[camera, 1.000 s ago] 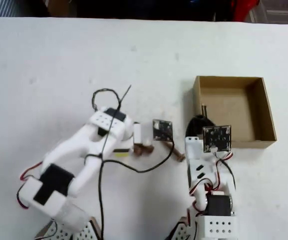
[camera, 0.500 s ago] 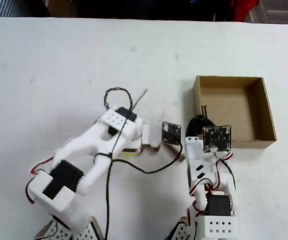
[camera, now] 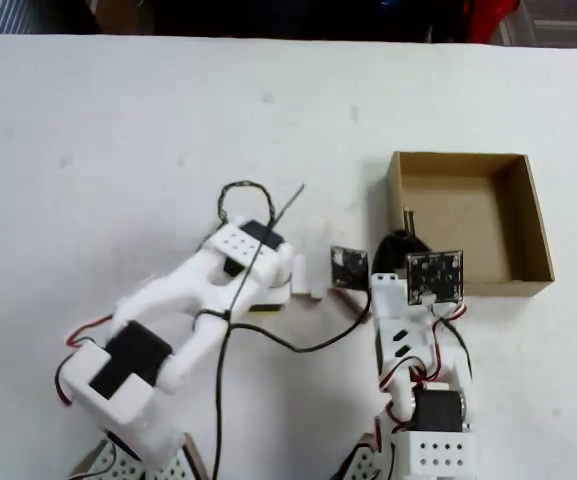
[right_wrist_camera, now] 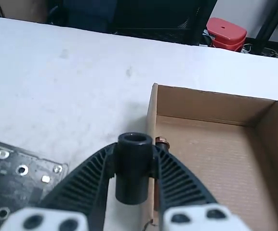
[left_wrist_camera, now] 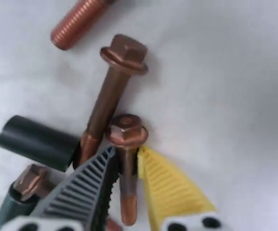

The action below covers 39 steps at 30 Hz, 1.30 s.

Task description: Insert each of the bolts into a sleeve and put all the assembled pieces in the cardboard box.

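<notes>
Right pincer (right_wrist_camera: 134, 158) is clamped on an upright black sleeve (right_wrist_camera: 133, 173), just outside the box (right_wrist_camera: 216, 103) at its corner. Left pincer (left_wrist_camera: 125, 155) is closed on a bolt (left_wrist_camera: 127, 134) by its shank, low over the table (left_wrist_camera: 225, 72). A second bolt (left_wrist_camera: 113, 91) lies just beside it, its tip by a lying sleeve (left_wrist_camera: 35, 142).

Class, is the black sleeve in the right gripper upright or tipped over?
Upright: the sleeve stands clamped in the right gripper, its open bore facing up.
</notes>
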### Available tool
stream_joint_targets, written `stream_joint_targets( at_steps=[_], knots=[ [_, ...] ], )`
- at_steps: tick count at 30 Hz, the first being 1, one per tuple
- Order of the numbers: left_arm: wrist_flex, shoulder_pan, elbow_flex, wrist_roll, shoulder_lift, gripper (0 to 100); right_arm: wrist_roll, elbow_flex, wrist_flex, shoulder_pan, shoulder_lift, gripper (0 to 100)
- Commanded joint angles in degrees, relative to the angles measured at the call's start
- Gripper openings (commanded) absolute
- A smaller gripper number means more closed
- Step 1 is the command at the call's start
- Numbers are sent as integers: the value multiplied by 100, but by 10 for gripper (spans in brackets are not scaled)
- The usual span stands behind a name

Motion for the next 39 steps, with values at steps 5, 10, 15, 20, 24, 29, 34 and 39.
stream_joint_targets(
  at_steps=[5,10,15,20,24,29,34,39],
  knots=[
    [-79,259,-246,1037,-31,38,-53,0,-163,31,-84,18],
    [677,259,-756,2470,-31,38,-53,0,-163,22,-84,18],
    [1785,259,-1565,3780,-31,38,-53,0,-163,22,-84,18],
    [2488,251,-2092,4185,-31,38,-53,0,-163,13,-84,18],
    [2884,251,-2312,4220,-31,20,-53,0,-154,-84,-75,18],
    [3376,31,-2725,4220,-31,21,-18,132,-163,-453,-75,17],
    [3648,-567,-3103,4220,-31,21,-18,149,-163,-620,-75,17],
    [3613,-1095,-3165,4563,-31,21,-18,149,-163,-699,-75,17]
  ],
)
